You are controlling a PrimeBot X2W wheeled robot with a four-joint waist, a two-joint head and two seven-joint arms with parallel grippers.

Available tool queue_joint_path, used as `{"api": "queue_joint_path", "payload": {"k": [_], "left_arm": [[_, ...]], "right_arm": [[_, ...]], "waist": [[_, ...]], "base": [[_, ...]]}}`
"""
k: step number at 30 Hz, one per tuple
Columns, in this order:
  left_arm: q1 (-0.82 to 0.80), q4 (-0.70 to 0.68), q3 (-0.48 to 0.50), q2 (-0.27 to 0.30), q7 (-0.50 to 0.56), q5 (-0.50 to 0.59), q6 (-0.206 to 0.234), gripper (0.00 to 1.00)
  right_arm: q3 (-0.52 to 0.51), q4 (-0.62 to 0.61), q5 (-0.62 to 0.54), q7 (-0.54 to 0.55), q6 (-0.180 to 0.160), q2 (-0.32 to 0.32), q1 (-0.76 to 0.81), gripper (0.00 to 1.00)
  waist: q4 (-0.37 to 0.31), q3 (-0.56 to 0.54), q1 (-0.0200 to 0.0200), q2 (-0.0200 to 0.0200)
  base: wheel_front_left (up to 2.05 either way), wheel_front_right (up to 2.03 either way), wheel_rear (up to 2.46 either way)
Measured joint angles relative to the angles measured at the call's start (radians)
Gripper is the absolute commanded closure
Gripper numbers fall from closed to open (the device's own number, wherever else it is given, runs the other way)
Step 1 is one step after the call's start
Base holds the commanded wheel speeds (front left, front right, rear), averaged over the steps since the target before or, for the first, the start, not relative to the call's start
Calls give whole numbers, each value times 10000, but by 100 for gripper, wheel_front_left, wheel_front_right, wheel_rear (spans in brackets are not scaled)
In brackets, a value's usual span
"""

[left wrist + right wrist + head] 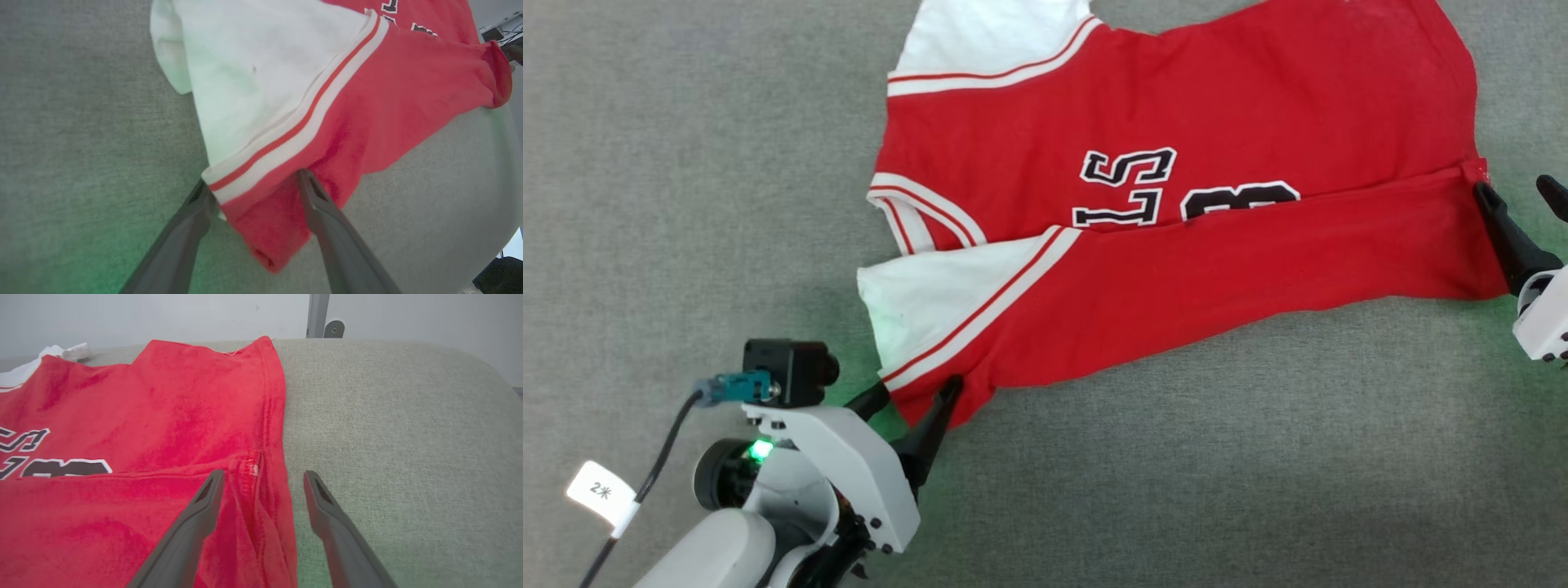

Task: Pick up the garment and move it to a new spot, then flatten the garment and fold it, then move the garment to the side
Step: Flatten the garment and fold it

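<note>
At 7 o'clock in the head view, the left tool (913, 398) stands open. Its two dark fingers straddle the near corner of the soft red cotton T-shirt with white sleeve ends and striped bands (1217, 106), and it grips nothing. At 3 o'clock the right tool (1515, 189) is likewise open, at the hem corner. The T-shirt lies spread on the grey fabric-covered counter (686, 204), from centre toward 12 o'clock. Its near long edge is laid over the body and covers part of the black lettering (1127, 167).

Left wrist view: at 6 o'clock, the red corner below the striped band sits between the widely parted fingers.

Right wrist view: the hem edge runs between the parted fingers. The finger at 7 o'clock is over red cloth and the finger at 5 o'clock is over bare counter.

Judged step: folding.
1. Lower both tools until the fingers bracket every layer at each corner.
2. Close both together and confirm that no layer slips free.
3. Lift evenly, keeping the edge taut between the tools.
4. Carry the edge toward 12 o'clock and align the edges before opening.

Uneven lift will likely skew the fold.
</note>
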Motion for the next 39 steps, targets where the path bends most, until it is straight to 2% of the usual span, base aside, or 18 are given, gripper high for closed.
{"api": "queue_joint_path", "payload": {"k": [3, 4, 5, 6, 9, 16, 22, 25, 26, 27, 28, 34, 39], "left_arm": [[-57, 155, -6, -79, -2, -86, -119, 0], [-113, 190, -35, -73, 44, -107, -174, 52], [-150, 224, -33, -90, 86, -148, -215, 79], [-156, 257, -25, -109, 86, -213, -247, 100], [-165, 422, -61, -182, 81, -245, -345, 100], [-167, 623, -244, -422, -10, -278, -483, 100], [-266, 761, -376, -606, -98, -249, -646, 100], [-373, 882, -447, -642, -142, -184, -765, 100], [-405, 928, -458, -667, -155, -171, -805, 100], [-432, 974, -472, -692, -194, -169, -823, 100], [-456, 1026, -483, -734, -207, -169, -861, 100], [-576, 1273, -508, -800, -349, -157, -1007, 100], [-331, 1193, -359, -633, -355, -431, -1168, 100]], "right_arm": [[-42, -48, -12, 63, 0, -12, 1, 0], [-44, -75, -13, 104, 0, -21, 9, 0], [-48, -107, -13, 159, 0, -33, 12, 0], [-48, -138, -15, 209, 0, -59, 17, 0], [-27, -173, -31, 589, 0, -194, 45, 0], [474, -336, 86, 2460, 0, -700, 167, 0], [627, -259, 100, 4019, 0, -851, -23, 0], [558, -128, 25, 4376, 0, -825, -189, 0], [558, -92, 15, 4472, 0, -817, -214, 7], [543, -69, 15, 4516, 0, -805, -242, 66], [493, -36, 17, 4527, 0, -798, -254, 98], [355, -153, 98, 4491, 2, -665, -94, 100], [190, -558, 196, 4422, 0, -700, 619, 100]], "waist": [[-113, 69, -1, 0], [-143, 82, 0, 0], [-169, 90, 0, 0], [-186, 90, 0, 0], [-186, 41, 0, 0], [-17, -83, 0, 0], [179, -71, -1, 0], [277, -36, 0, 0], [311, -27, 0, 0], [343, -19, 0, 0], [371, -12, 0, 0], [448, -138, 0, 0], [414, -436, 0, 0]], "base": [[0, 0, 0], [0, 0, 0], [0, 0, 0], [0, 0, 0], [0, 0, 0], [0, 0, 0], [0, 0, 0], [0, 0, 0], [0, 0, 0], [0, 0, 0], [0, 0, 0], [0, 0, 0], [0, 0, 0]]}}
